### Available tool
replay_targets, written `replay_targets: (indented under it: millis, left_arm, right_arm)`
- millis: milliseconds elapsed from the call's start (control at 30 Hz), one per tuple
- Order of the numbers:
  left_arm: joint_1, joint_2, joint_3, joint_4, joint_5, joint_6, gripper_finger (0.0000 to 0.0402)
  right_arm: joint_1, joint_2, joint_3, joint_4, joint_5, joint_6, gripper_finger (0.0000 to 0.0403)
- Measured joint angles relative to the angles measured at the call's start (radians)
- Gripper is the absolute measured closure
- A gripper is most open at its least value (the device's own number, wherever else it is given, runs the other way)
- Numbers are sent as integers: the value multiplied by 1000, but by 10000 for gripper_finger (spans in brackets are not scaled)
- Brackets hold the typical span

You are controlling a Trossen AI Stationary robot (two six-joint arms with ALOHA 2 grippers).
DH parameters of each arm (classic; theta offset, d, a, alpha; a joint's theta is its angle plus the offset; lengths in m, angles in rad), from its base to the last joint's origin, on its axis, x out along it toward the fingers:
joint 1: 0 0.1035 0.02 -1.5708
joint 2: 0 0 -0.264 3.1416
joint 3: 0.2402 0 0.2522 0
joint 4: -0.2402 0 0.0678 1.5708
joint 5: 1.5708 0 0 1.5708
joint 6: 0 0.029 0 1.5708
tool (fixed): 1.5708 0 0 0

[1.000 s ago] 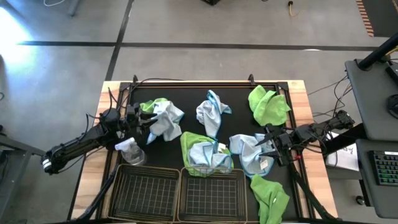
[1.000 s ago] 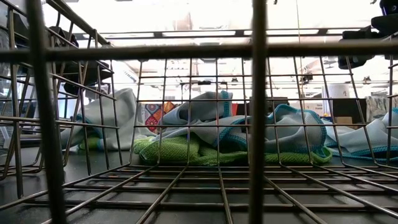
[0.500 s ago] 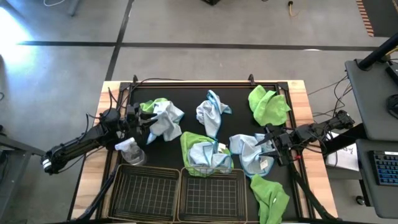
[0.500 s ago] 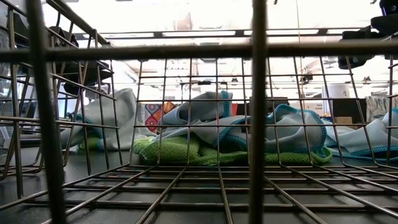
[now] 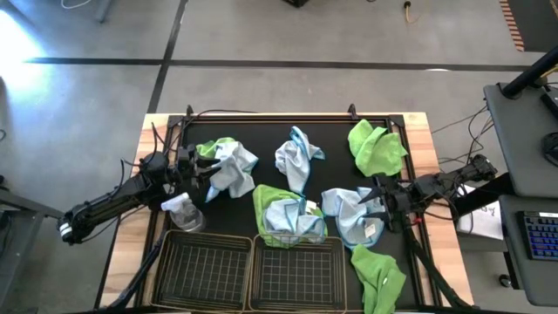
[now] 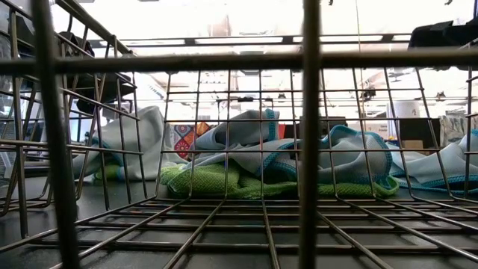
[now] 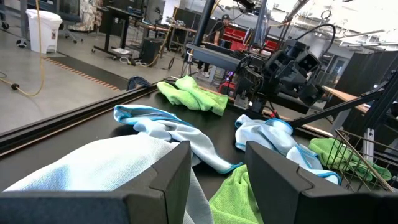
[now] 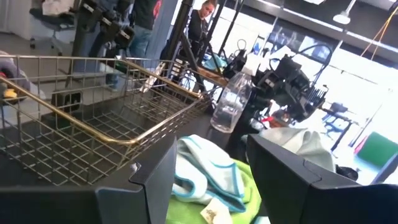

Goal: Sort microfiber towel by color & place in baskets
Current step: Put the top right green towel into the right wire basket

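Observation:
Several lime green and pale blue towels lie crumpled on the black mat. My left gripper [image 5: 202,171] [image 7: 217,155] is open at the left edge of a pale blue towel [image 5: 231,167] [image 7: 93,168] lying on a green one. My right gripper [image 5: 370,202] [image 8: 211,149] is open beside another pale blue towel [image 5: 349,216]. A blue-on-green pile [image 5: 283,214] [image 6: 276,168] lies against the far rim of the right basket [image 5: 296,272]. The left basket [image 5: 207,270] sits beside it.
A clear spray bottle [image 5: 183,212] [image 8: 231,102] stands just beyond the left basket, near my left arm. Other towels: blue [image 5: 296,157] at mid mat, green [image 5: 377,146] at the far right, green [image 5: 379,275] at the near right corner. People stand in the room beyond.
In the low view the right arm's dark bulk at the upper right has moved up a little. The towels and the left arm have kept still.

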State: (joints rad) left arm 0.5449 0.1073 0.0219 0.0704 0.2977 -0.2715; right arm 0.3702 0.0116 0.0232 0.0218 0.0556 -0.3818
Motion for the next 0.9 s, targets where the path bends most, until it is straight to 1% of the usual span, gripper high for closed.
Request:
replay_targets:
  millis: [167, 467, 667, 733, 900]
  left_arm:
    - [0, 0, 0, 0, 0, 0, 263]
    - [0, 0, 0, 0, 0, 0, 263]
    - [0, 0, 0, 0, 0, 0, 263]
    - [0, 0, 0, 0, 0, 0, 263]
    - [0, 0, 0, 0, 0, 0, 263]
  right_arm:
    - [0, 0, 0, 3, -1, 32, 211]
    - [0, 0, 2, 10, -3, 296, 211]
    - [0, 0, 2, 21, -3, 422, 211]
    - [0, 0, 2, 22, -3, 437, 211]
    - [0, 0, 2, 22, -2, 410, 211]
